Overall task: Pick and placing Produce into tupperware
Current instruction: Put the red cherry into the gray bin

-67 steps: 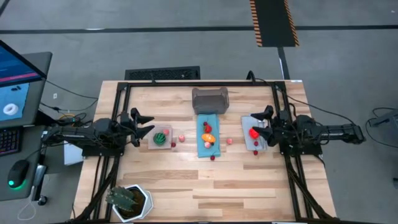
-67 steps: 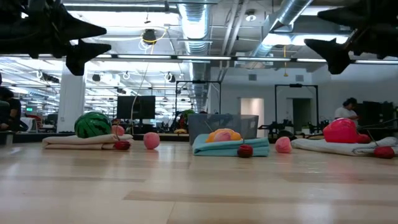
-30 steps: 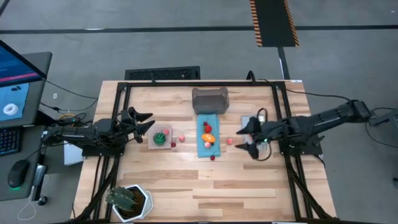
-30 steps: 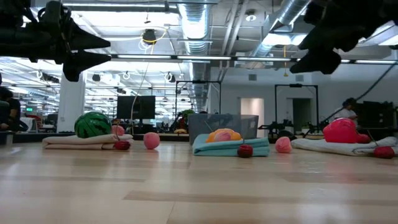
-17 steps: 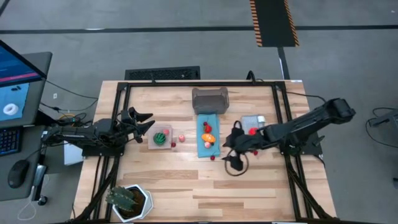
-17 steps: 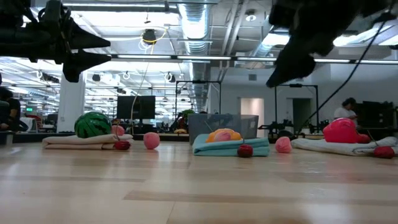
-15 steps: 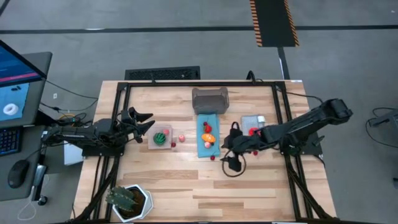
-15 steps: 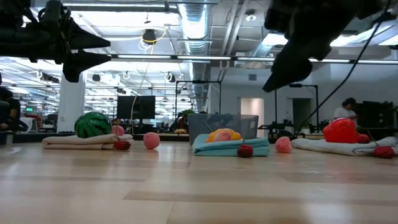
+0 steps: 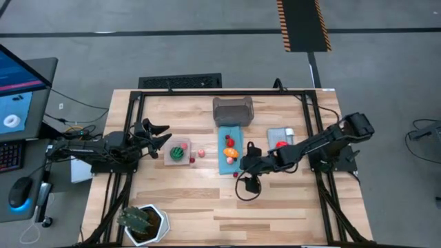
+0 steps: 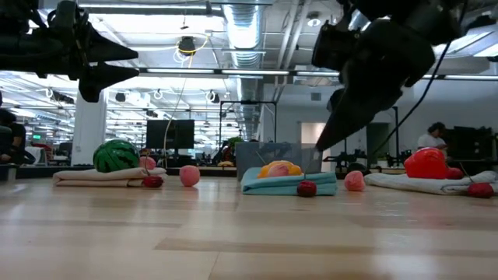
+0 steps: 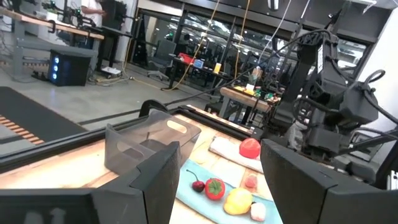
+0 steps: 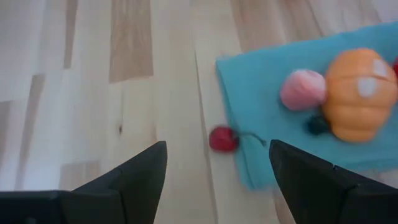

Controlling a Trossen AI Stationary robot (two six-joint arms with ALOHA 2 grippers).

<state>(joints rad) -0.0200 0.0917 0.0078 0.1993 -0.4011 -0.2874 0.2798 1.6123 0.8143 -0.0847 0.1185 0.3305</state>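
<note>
Two arms are sharing this wooden table: my left gripper is waiting with parted, empty fingers near the tan mat bearing the toy watermelon. The tupperware is sitting empty at the far end of the blue mat, and my right gripper is hovering spread and empty over the small red cherry lying just beside that mat's near corner.

Pale wooden table (faint sheen), soft blue cloth mat, translucent plastic tupperware
</note>
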